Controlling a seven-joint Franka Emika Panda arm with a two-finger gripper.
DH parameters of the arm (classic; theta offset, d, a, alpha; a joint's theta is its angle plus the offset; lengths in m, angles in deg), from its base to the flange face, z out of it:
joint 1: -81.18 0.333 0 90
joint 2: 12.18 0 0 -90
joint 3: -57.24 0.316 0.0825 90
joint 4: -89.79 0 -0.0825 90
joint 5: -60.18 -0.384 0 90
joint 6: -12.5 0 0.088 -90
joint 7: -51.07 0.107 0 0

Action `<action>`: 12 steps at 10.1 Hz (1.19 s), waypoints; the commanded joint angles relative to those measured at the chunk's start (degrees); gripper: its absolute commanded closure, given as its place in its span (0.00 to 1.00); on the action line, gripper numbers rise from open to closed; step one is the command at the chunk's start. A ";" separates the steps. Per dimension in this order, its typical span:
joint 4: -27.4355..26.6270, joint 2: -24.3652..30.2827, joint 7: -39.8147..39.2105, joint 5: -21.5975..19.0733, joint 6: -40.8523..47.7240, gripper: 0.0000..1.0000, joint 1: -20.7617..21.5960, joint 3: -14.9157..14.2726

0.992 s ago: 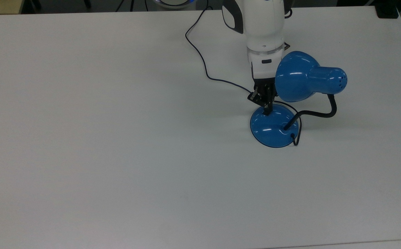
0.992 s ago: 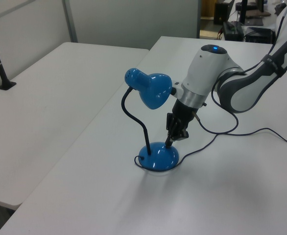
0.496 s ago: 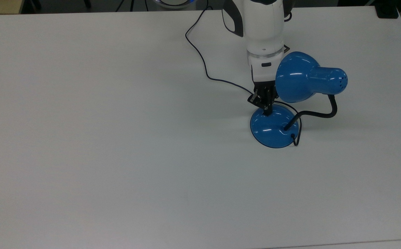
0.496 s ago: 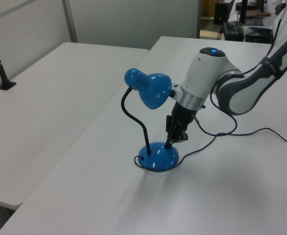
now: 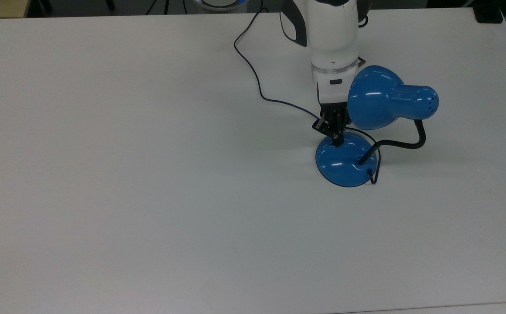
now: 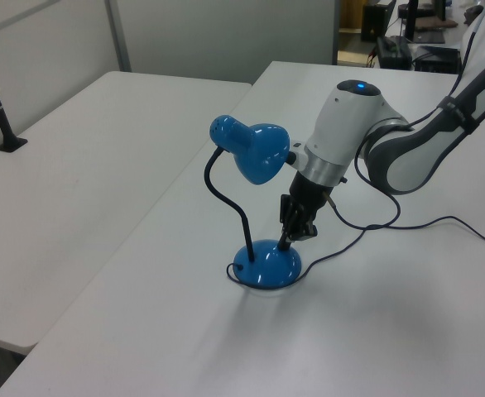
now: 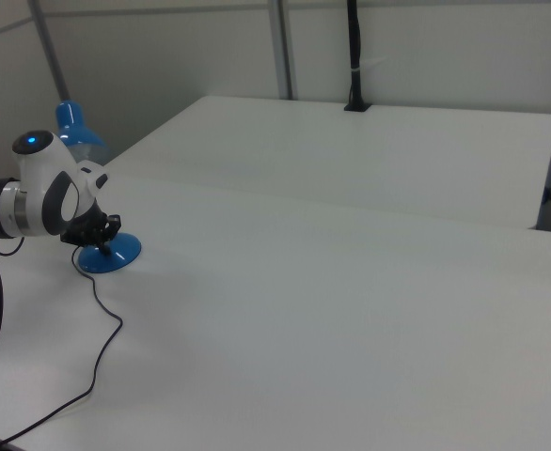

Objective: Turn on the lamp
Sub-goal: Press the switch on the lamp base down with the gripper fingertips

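The lamp stands on the white table (image 5: 148, 174), with its glossy blue shade (image 5: 375, 98) on a black gooseneck above a round blue base (image 5: 344, 163). I see no glow from the shade. My gripper (image 5: 336, 139) is shut and points down, its black fingertips touching the top of the base on the side toward the top view's upper edge, beside the shade. In the left view the gripper (image 6: 285, 243) meets the base (image 6: 267, 265) at its right. In the right view the base (image 7: 112, 254) sits under the arm's wrist.
The lamp's thin black cord (image 5: 257, 83) runs from the base across the table toward the top view's upper edge. A second white table (image 6: 85, 165) adjoins in the left view's left. A black post (image 7: 354, 56) stands at the far table edge in the right view.
The wrist sank slightly toward the lamp base between one second and half a second ago, fingertips staying on the base. Since then nothing has visibly moved.
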 commanded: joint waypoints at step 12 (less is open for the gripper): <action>1.99 -3.29 -2.49 0.05 -1.39 1.00 -0.03 0.23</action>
